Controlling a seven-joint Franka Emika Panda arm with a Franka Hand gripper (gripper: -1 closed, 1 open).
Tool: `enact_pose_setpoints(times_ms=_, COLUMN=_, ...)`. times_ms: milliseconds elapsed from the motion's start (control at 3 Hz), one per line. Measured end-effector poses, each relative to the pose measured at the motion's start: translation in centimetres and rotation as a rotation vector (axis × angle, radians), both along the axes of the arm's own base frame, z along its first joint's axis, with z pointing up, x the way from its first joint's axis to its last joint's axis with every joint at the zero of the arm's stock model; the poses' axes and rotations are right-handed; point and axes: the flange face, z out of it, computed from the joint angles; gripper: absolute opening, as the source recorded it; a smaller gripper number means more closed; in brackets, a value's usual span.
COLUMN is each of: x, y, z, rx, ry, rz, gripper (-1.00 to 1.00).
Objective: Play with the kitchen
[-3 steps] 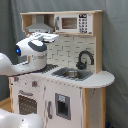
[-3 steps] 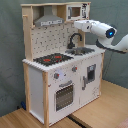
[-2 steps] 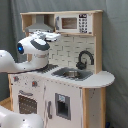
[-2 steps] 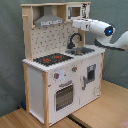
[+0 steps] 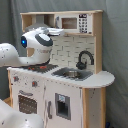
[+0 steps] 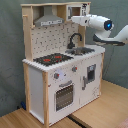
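The kitchen [image 5: 75, 95] is a tall white and light-wood toy with a grey sink [image 5: 71, 74], a black tap [image 5: 84, 59], an oven door [image 5: 27, 103] and a microwave [image 5: 78, 23] on the top shelf. In the second exterior view the kitchen [image 6: 45, 80] also shows its black-red hob [image 6: 52, 59], hood [image 6: 48, 20], sink [image 6: 81, 50] and tap [image 6: 75, 39]. My gripper [image 5: 57, 31] hangs high above the worktop, pointing at the lower part of the microwave door. In the second exterior view my gripper [image 6: 74, 20] reaches in from the right, above the tap. It holds nothing that I can see.
A grey curtain [image 6: 10, 55] hangs behind the kitchen. Wooden boards [image 6: 100, 112] lie under it. A white arm link [image 5: 17, 119] fills the first exterior view's bottom left corner, and the arm's body [image 5: 10, 55] covers part of the hob.
My gripper has risen a little and moved in towards the microwave shelf, to the second exterior view's left. The kitchen has not moved.
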Motion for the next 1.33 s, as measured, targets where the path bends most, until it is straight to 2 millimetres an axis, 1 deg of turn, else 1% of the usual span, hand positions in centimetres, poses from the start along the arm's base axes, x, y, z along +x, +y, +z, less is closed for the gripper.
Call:
enact_pose_setpoints(times_ms=667, x=2.0, y=0.4, z=1.2, rx=-0.038, ry=0.066, rz=-0.007, gripper=1.0)
enact_pose_setpoints(times_ms=1000, x=2.7, y=1.9, z=1.6, rx=-0.044, ry=0.09, rz=0.011, gripper=1.0)
enact_pose_setpoints(times_ms=1333, x=2.7, y=1.9, z=1.5, rx=-0.044, ry=0.091, rz=0.012, gripper=-1.0)
